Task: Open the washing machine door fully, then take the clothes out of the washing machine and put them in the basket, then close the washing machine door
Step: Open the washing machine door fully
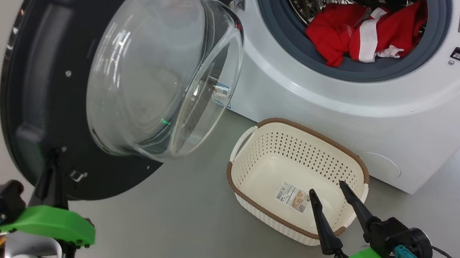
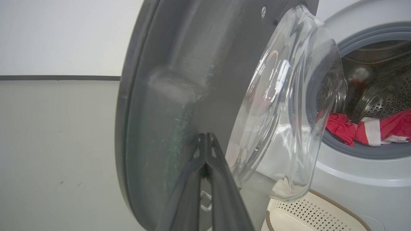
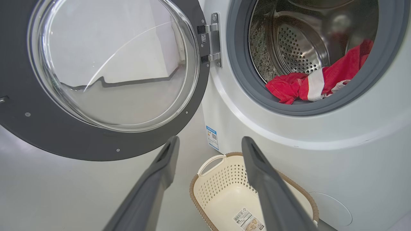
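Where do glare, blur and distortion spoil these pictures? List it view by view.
Head view: streaks of glare on the glass of the washing machine door. Left wrist view: the shut left gripper is blurred, door surface hazy. Right wrist view: wide-angle bends the washing machine front; right gripper fingers soft.

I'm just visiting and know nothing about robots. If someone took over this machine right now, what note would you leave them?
Left gripper: shut, empty, tips at the lower inner rim of the large round black-rimmed glass washing machine door.
Right gripper: open, empty, poised over the small cream perforated plastic basket on the floor.
Bright red white-striped clothes: lying in the steel drum of the big white washing machine, draped onto its grey gasket.
Under way: door being pushed wider open.
Left: clothes into the basket, then close the door.
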You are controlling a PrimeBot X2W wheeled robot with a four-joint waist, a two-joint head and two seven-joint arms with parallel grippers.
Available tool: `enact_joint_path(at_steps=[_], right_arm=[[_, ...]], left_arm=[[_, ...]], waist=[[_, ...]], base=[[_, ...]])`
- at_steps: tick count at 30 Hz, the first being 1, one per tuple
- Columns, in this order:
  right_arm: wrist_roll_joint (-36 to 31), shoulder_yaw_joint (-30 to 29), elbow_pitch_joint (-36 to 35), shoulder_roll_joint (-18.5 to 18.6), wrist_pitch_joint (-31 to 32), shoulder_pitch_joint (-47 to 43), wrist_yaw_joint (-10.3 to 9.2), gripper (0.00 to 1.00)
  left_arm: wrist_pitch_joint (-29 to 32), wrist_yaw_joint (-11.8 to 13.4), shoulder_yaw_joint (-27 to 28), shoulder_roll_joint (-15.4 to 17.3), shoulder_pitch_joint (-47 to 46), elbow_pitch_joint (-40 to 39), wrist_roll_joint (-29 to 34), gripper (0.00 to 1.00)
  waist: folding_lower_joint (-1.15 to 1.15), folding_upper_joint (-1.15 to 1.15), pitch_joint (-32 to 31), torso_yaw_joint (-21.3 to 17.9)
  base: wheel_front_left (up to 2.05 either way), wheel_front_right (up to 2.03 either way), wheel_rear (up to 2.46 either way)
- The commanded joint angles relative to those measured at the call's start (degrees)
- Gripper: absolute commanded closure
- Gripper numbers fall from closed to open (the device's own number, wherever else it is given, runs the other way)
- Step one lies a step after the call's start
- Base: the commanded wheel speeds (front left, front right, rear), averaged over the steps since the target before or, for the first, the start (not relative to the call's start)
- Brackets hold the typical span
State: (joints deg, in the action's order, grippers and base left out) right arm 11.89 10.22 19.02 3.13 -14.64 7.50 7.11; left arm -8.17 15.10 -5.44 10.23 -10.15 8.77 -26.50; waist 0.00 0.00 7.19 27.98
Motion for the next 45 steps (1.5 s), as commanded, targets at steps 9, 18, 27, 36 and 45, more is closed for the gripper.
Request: enact_joint_path(at_steps=[9,18,27,36,45], right_arm=[[-1.44,1.51,-1.03,-0.25,-0.36,1.68,0.37,0.00],[-2.48,0.65,-1.54,0.17,-0.36,2.00,0.37,0.00],[-2.93,1.10,-2.05,1.16,-0.36,3.25,0.37,0.00],[-3.00,1.53,-2.12,1.71,-0.36,3.40,0.37,0.00],[-2.99,1.70,-2.06,1.91,-0.36,3.80,0.37,0.00]], left_arm=[[-2.19,-0.73,5.09,3.47,-6.13,5.01,-2.00,1.00],[-5.14,-2.08,7.85,4.36,-11.99,13.14,-3.68,1.00],[-6.69,-3.91,10.59,4.99,-16.07,19.76,-3.29,1.00],[-6.81,-5.76,15.62,4.51,-18.72,22.93,-0.65,1.00],[-6.82,-8.63,21.25,2.87,-19.09,23.77,2.80,1.00]], waist=[[0.00,0.00,0.90,-0.20],[0.00,0.00,2.65,-0.55],[0.00,0.00,4.81,-1.24],[0.00,0.00,5.97,-1.87],[0.00,0.00,6.53,-2.32]], base=[[0.00,0.00,0.00],[0.00,0.00,0.00],[0.00,0.00,0.00],[0.00,0.00,0.00],[0.00,0.00,0.00]])
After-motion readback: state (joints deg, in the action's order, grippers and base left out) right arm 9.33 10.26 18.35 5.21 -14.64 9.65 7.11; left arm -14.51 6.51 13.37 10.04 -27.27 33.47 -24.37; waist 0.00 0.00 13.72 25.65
